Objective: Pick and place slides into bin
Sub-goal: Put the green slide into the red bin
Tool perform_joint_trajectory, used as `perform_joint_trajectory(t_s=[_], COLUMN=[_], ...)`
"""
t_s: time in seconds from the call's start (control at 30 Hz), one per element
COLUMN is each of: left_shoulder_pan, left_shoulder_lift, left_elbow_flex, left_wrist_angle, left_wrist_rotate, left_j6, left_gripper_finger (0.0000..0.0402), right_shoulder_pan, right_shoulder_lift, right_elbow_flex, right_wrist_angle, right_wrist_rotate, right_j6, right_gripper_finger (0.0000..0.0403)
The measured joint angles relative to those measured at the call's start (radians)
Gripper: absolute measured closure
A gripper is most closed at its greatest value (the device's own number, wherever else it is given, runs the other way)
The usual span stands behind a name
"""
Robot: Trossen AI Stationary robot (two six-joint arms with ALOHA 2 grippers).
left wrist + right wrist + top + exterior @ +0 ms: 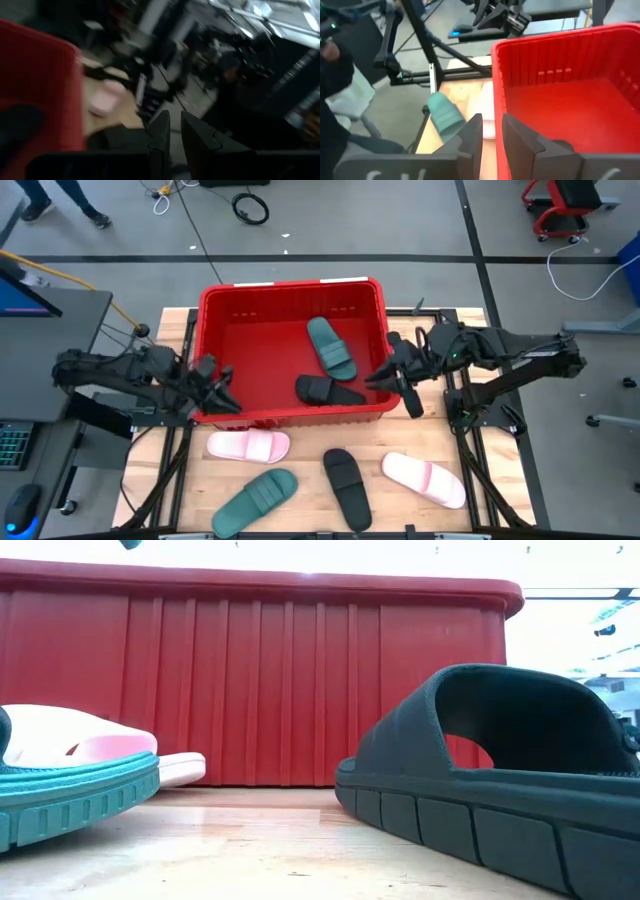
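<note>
Red plastic bin [215, 310] stands at the middle of the table [300, 490] and serves as the reference for all positions below. Inside it lie two slides: a dark green slide [331, 347] toward its right half and a black slide [328, 390] close to its near wall.

Four slides remain on the table in front of the bin's near wall. A pink slide [248, 445] lies just beside that wall, toward the bin's left corner. A second green slide [256, 498] lies farther out from the bin on the same side. A second black slide [346, 486] lies out from the wall's middle, and a second pink slide [424, 478] lies out from the bin's right corner.

Left gripper [218, 390] sits at the bin's left near corner; its fingers [159, 131] are nearly together with nothing between them. Right gripper [400, 370] sits at the bin's right wall, over the rim; its fingers [472, 132] stand a narrow gap apart and hold nothing.

Assessment: roughly a third of the task is complete, and the step in hand is reaching for another slide. Recommended practice: each arm takes the pink slide nearest its own corner. Spread the fingers before descending, straddle the wide strap, and lift clear of the thick rim before moving over the bin, so the sole does not catch on it.
</note>
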Motion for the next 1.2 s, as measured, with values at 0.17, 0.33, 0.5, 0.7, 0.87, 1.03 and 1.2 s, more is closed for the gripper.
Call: perform_joint_trajectory(t_s=[0.17,0.33,0.5,0.7,0.87,1.03,1.2], left_shoulder_pan=[-0.141,-0.304,-0.456,-0.597,-0.635,-0.634,-0.635], left_shoulder_lift=[0.133,0.285,0.438,0.634,0.782,0.911,1.009], left_elbow_flex=[0.0,0.0,0.022,0.096,0.162,0.219,0.266], left_wrist_angle=[0.064,0.116,0.132,0.13,-0.018,-0.203,-0.22], left_wrist_rotate=[0.001,0.002,-0.007,-0.061,-0.169,-0.335,-0.401], left_j6=[-0.05,-0.05,-0.021,-0.028,0.034,0.104,0.115], left_gripper_finger=[0.0349,0.0349,0.0349,0.0353,0.0353,0.035,0.0334], right_shoulder_pan=[0.061,0.089,0.099,0.098,0.098,0.098,0.098], right_shoulder_lift=[0.03,0.079,0.129,0.165,0.168,0.166,0.165], right_elbow_flex=[-0.012,-0.026,-0.034,-0.034,-0.034,-0.034,-0.034], right_wrist_angle=[-0.006,-0.009,-0.028,-0.041,-0.039,-0.038,-0.038], right_wrist_rotate=[0.061,0.067,0.067,0.068,0.068,0.068,0.067], right_j6=[-0.009,-0.01,-0.01,-0.049,-0.052,-0.045,0.006], right_gripper_finger=[0.0323,0.0323,0.0323,0.0323,0.0323,0.0323,0.0323])
